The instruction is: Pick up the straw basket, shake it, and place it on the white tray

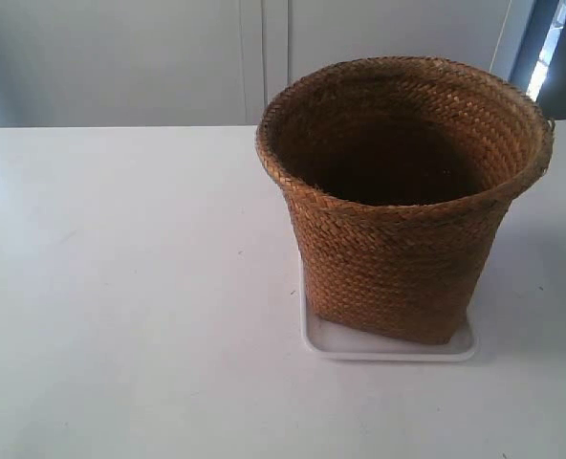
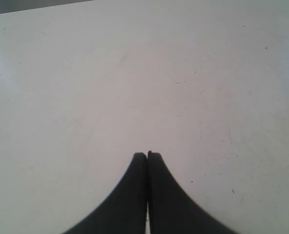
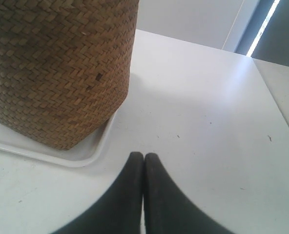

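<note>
The brown straw basket (image 1: 398,229) stands upright on the white tray (image 1: 326,342), which shows only as a thin rim round its base. In the right wrist view the basket (image 3: 56,68) fills one side and the tray's corner (image 3: 86,156) lies just ahead of my right gripper (image 3: 143,156), which is shut with nothing in it and apart from both. My left gripper (image 2: 147,156) is shut and empty above bare table. Neither arm shows in the exterior view.
The white table (image 1: 120,287) stretches wide to the exterior view's left of the basket. A table edge (image 3: 274,97) and a dark gap run past the basket in the right wrist view. A grey wall stands behind.
</note>
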